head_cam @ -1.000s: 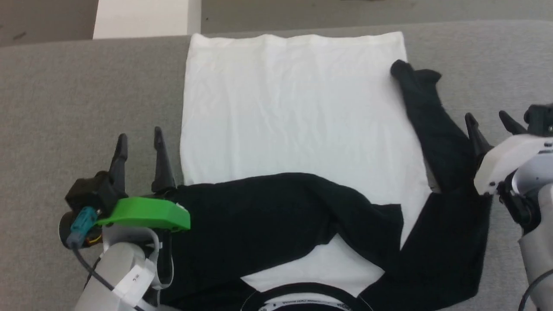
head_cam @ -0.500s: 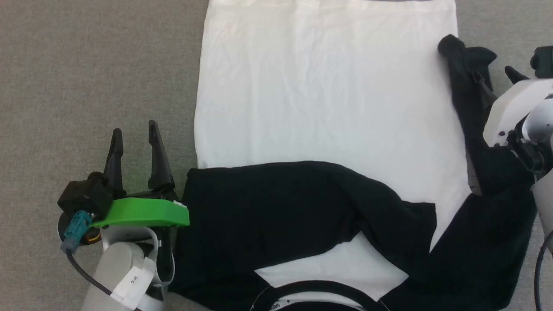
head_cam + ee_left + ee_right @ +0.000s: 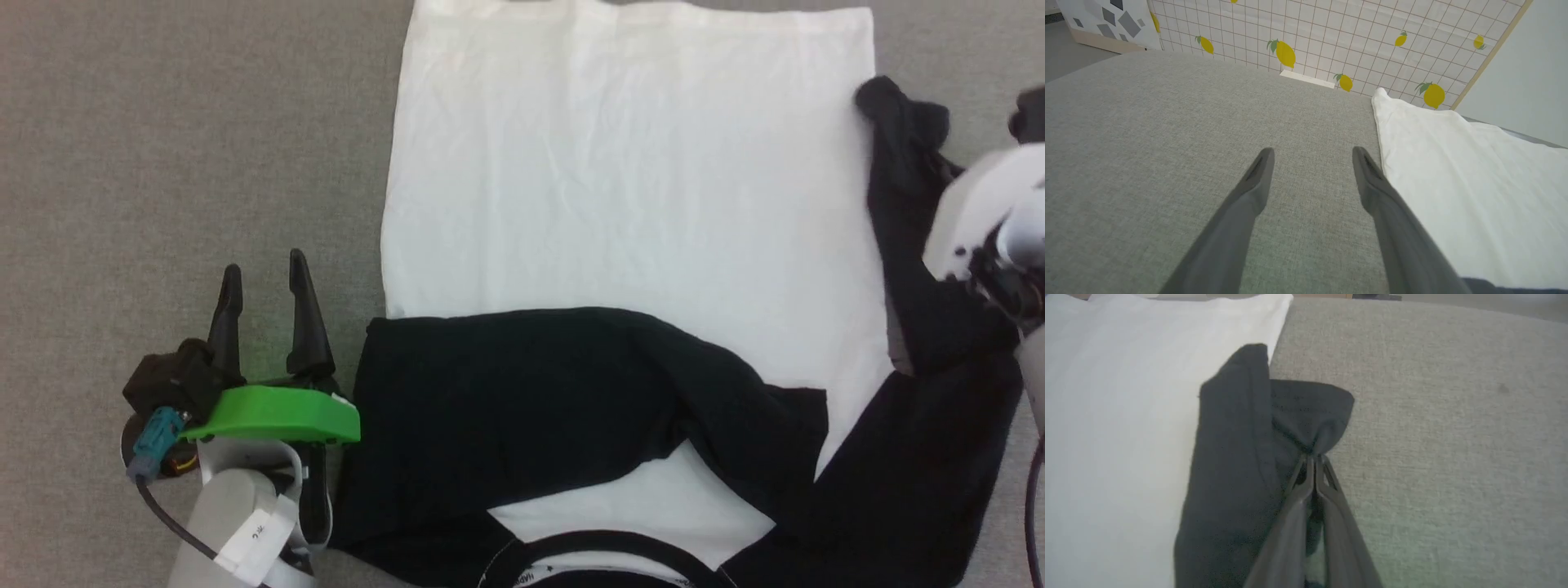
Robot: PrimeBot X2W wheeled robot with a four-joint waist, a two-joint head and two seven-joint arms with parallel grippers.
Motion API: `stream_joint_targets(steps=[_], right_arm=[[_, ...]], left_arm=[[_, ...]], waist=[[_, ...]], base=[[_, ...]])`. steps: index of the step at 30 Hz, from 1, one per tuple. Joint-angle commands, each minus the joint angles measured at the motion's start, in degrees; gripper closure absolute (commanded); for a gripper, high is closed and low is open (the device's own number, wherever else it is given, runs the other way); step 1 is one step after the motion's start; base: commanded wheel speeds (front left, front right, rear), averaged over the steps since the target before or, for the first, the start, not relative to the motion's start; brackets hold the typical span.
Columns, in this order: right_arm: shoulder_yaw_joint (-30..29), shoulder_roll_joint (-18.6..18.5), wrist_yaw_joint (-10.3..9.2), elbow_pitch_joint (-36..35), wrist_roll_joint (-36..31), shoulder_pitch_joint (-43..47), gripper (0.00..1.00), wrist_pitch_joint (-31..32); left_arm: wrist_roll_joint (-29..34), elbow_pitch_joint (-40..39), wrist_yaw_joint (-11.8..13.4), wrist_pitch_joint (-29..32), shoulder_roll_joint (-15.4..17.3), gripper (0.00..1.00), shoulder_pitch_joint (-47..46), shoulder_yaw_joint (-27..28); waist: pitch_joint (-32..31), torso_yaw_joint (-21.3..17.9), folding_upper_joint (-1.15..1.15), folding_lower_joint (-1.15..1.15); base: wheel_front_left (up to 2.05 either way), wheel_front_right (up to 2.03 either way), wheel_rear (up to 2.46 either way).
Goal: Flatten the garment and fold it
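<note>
Across the grey fabric-covered worktop (image 3: 163, 122) you've got the soft white-bodied shirt with black sleeves and collar (image 3: 629, 180) spread flat. Its hem is at the far end and the black collar (image 3: 588, 543) is nearest you. One black sleeve (image 3: 555, 384) lies folded across the white body, just above the collar. Over on your right, the other black sleeve (image 3: 906, 245) runs along the white body's edge, its cuff end bunched up. Your right hand (image 3: 1312, 457) is clenched on that cuff: in the right wrist view the two dark fingers (image 3: 1290, 506) are pressed together with a pinch of black cloth puckered at their tips, over the grey cover just beside the white edge. Your left hand (image 3: 263, 269) is released, its fingers spread wide and gripping nothing. It sits over bare grey just beside the shirt's left edge, near the folded sleeve. Beyond the left hand stands a white tiled wall with yellow lemon prints (image 3: 1331, 36).
</note>
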Motion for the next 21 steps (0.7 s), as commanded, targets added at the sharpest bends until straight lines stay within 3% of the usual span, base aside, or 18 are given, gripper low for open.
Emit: stream_joint_targets(steps=[1,13,18,21], right_arm=[[-0.9,-1.1,-0.10,0.7,0.2,2.2,1.00,-1.4],[-12.8,-3.3,-0.10,-6.3,-1.1,15.0,1.00,-9.0],[-19.7,-2.0,-0.10,-18.6,-2.3,22.8,1.00,-7.3],[-22.4,1.2,-0.10,-32.5,-3.7,28.8,1.00,-2.7]], left_arm=[[0.4,0.4,-0.5,-0.3,-0.3,0.00,1.0,0.4],[0.9,2.5,-1.7,-0.3,-0.9,0.00,7.9,3.0],[0.8,2.6,-1.9,-0.3,-1.1,0.00,10.2,3.5],[1.0,2.5,-2.1,-0.3,-1.1,0.00,11.3,3.6]], waist=[[-3.3,-1.1,0.00,-0.01],[-15.4,-5.2,0.00,-0.01],[-18.7,-6.0,0.00,-0.01],[-19.8,-6.4,0.00,-0.01]], base=[[0.00,0.00,0.00],[0.00,0.00,0.00],[0.00,0.00,0.00],[0.00,0.00,0.00]])
